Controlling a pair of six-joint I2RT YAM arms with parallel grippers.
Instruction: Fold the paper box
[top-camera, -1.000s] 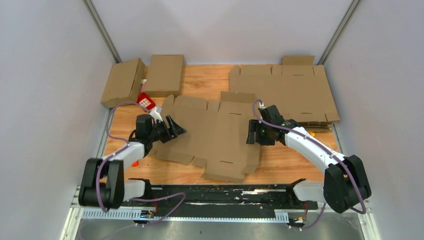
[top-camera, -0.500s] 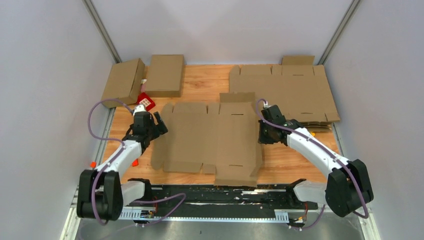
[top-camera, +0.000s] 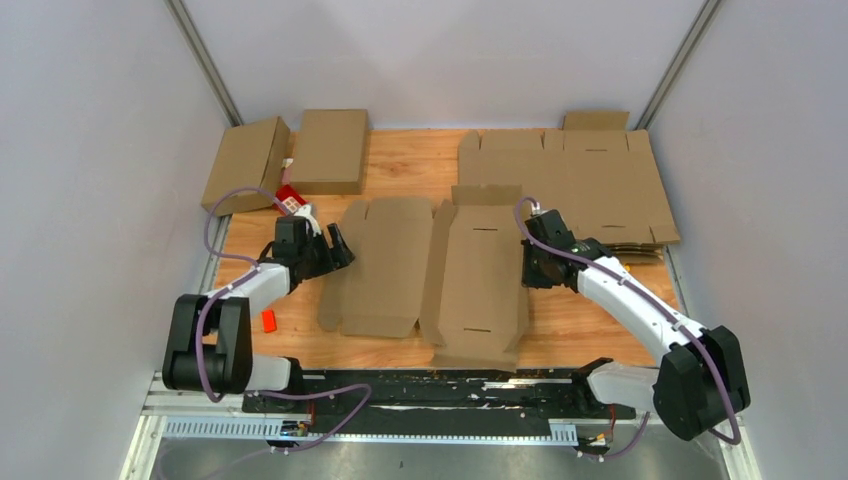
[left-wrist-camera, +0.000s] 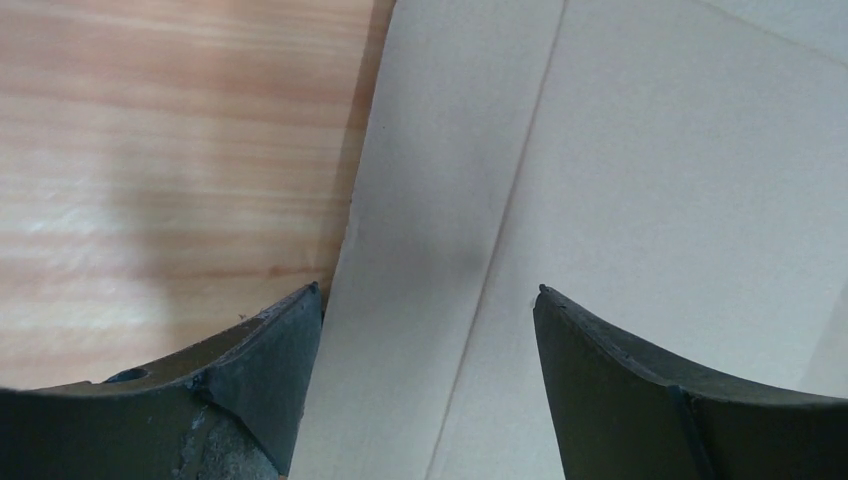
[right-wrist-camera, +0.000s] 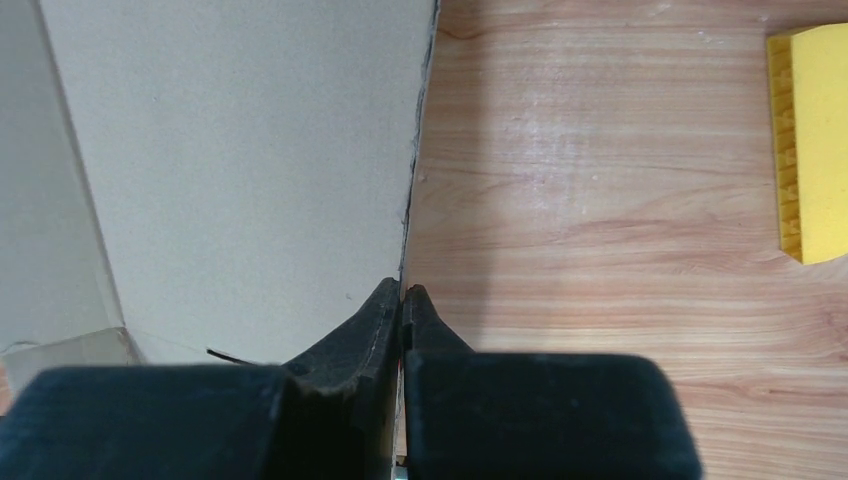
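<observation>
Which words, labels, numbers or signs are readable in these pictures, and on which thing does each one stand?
No text can be read in any view.
Red item: it has a white patch with dark marks, too small to read.
Cardboard: no print shows.
Yellow block: no print shows.

Left hand (left-wrist-camera: 428, 288) spread wide over cardboard (left-wrist-camera: 650, 200) edge, table (left-wrist-camera: 150, 150) beside

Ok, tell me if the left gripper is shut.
No, the left gripper is open: its fingers stand wide apart, with the edge of the cardboard between them.
</observation>
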